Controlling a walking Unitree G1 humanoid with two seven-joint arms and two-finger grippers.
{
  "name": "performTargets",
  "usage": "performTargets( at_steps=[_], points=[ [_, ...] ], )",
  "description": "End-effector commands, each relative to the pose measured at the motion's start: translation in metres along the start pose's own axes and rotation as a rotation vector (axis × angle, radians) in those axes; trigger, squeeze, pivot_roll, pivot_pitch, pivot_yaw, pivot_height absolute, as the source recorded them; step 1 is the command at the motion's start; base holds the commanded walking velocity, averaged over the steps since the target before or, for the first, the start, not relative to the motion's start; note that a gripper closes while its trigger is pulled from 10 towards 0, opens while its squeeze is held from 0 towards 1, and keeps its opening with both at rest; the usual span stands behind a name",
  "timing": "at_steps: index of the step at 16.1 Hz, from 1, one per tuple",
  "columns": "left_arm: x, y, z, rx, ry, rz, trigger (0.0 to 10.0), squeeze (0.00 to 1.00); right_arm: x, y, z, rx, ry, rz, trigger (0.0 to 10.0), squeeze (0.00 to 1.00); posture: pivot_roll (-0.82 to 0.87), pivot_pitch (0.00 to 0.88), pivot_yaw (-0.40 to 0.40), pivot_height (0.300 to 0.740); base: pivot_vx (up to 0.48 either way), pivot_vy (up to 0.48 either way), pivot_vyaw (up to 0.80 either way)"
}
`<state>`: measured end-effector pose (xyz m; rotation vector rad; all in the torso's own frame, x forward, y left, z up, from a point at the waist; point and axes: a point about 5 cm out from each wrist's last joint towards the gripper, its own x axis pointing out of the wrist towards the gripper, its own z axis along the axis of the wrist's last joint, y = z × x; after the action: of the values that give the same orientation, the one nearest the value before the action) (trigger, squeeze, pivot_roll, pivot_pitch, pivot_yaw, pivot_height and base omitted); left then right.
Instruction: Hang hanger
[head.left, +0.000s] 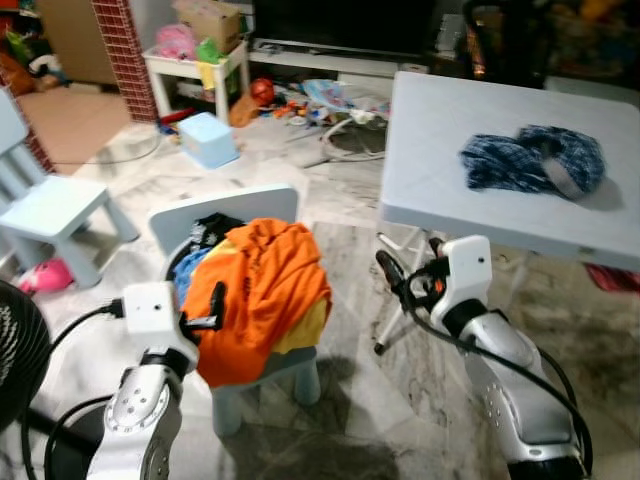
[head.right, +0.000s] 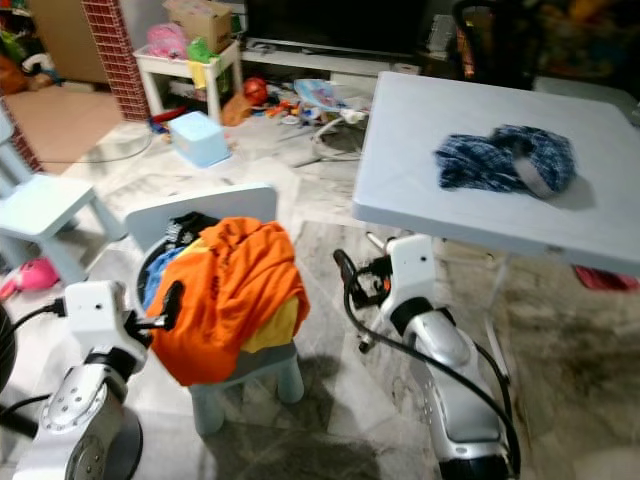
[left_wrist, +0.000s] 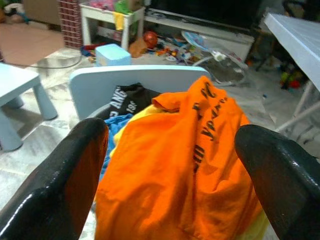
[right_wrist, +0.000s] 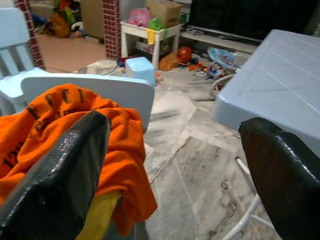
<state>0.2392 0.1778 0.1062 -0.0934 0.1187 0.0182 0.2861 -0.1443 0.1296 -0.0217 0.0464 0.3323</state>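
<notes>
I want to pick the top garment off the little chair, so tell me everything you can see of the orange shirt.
The orange shirt is a soft, crumpled fabric garment with dark lettering along one fold. It lies on top of the clothes heap on the small pale blue chair, draped over the seat's front edge and hanging down. Under it show yellow, blue and black garments. The left gripper hovers at its edge, jaws open.

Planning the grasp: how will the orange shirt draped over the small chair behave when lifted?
The orange shirt lies crumpled in folds, so it will likely be floppy and sag. It hangs over the pale blue plastic chair atop other clothes, so it may drag them. The left gripper, open, is nearest.
</notes>
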Motion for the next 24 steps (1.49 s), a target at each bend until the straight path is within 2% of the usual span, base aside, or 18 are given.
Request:
performTargets(
  at_steps=[1, 6, 24],
  points=[
    [-0.001, 0.0, 0.001, 0.0, 0.003, -0.002, 10.0, 0.0, 0.001, 0.001, 0.008, 0.0, -0.026, 0.002, 10.0, 0.0, -0.05, 0.023, -0.069, 0.74, 0.0, 0.0, 0.78],
    [-0.002, -0.002, 0.0, -0.009, 0.01, -0.007, 10.0, 0.0, 0.003, -0.003, 0.01, 0.0, -0.03, -0.019, 10.0, 0.0, -0.05, 0.031, -0.071, 0.74, 0.251, 0.0, 0.0],
    [-0.001, -0.013, -0.002, -0.041, 0.026, -0.027, 10.0, 0.0, -0.001, 0.004, 0.005, -0.046, -0.012, 0.021, 10.0, 0.0, -0.06, 0.052, -0.078, 0.74, 0.388, 0.0, 0.0]
  ],
)
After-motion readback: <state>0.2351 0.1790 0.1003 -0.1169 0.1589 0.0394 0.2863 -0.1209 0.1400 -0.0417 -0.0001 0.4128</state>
